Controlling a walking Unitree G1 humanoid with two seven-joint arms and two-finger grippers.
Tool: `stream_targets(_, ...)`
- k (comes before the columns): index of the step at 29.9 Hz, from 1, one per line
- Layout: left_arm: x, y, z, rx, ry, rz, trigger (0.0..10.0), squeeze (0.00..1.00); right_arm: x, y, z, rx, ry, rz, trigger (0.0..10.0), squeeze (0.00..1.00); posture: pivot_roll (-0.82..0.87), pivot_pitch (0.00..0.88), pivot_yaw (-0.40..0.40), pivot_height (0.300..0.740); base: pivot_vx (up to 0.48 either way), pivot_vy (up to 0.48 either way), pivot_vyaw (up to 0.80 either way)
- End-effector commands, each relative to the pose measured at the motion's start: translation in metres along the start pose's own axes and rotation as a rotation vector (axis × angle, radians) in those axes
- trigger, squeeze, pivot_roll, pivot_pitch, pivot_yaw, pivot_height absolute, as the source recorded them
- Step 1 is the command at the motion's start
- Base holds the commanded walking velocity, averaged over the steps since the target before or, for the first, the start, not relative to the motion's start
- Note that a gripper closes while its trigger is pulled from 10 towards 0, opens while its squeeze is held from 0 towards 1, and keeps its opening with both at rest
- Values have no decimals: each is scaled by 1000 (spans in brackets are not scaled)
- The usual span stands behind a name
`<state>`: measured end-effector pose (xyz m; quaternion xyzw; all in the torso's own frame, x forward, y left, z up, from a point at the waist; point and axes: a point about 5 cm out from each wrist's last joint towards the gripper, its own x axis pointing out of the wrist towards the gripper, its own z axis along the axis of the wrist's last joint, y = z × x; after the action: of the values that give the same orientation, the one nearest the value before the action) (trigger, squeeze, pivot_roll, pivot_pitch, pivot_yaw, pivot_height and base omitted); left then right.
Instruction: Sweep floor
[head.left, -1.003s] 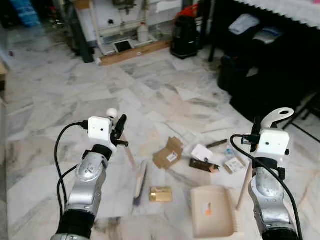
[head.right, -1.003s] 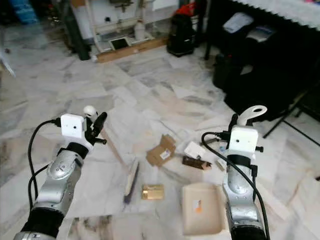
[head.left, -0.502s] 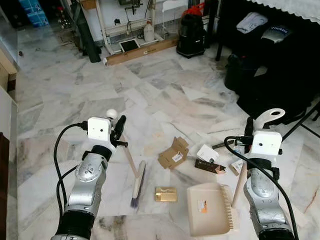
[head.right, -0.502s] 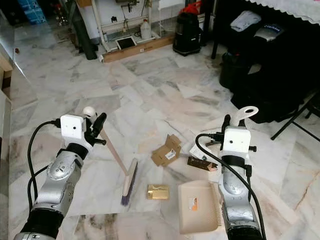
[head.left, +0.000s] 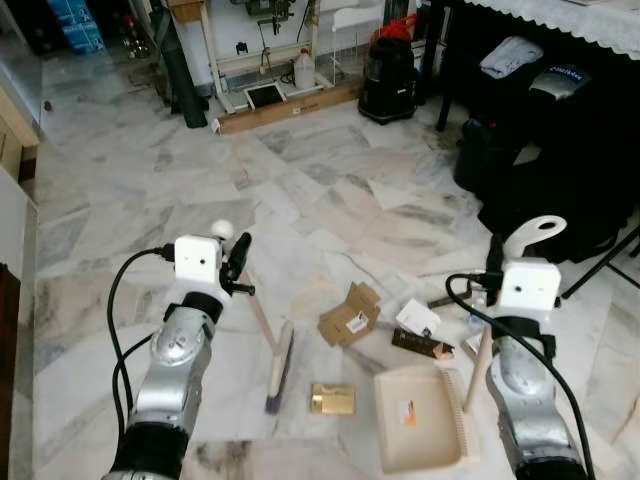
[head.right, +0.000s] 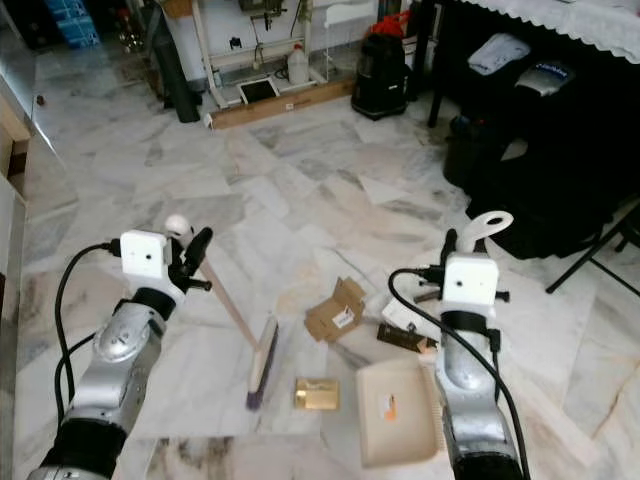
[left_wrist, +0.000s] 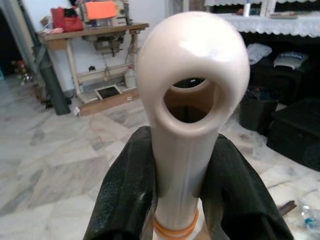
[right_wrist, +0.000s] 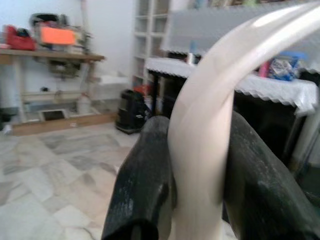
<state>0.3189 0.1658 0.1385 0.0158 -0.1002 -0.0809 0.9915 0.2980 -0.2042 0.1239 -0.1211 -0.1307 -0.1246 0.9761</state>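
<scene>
Two arms reach over a marble floor (head.left: 150, 190). At about 1 o'clock stands a black vacuum cleaner (head.left: 388, 78). Nearer, at 5 o'clock, a beige dustpan (head.left: 418, 420) lies flat on the floor, its long handle rising to the right gripper (right_wrist: 192, 165), whose jaws are clamped on it just below the looped end. At 7 o'clock a broom (head.left: 277, 360) rests its brush head on the floor, its stick slanting up to the left gripper (left_wrist: 176, 185), jaws closed around the pale handle under its ring-shaped tip. Between brush and pan lies a gold box; beyond them lie scraps: a torn cardboard piece (head.left: 350, 314), a white carton (head.left: 417, 318) and a dark wrapper (head.left: 421, 345).
</scene>
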Motion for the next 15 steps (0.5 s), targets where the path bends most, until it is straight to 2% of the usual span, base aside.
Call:
stream_targets(1,4,-4,9,-3,-44,-9,10000,0,4,-6,8,-4,-38,-20,10000,0,-18,62,66,740,259,0,0)
stream_targets(8,4,-4,9,-3,-43,-6,10000,0,3,-6,7,-3,-34,-19,10000,0,-13,74,65,740,274,0,0)
stream_targets(15,4,-3,9,-1,-43,-1,10000,0,3,-6,6,-1,-30,-18,10000,0,-13,72,64,740,0,0,0)
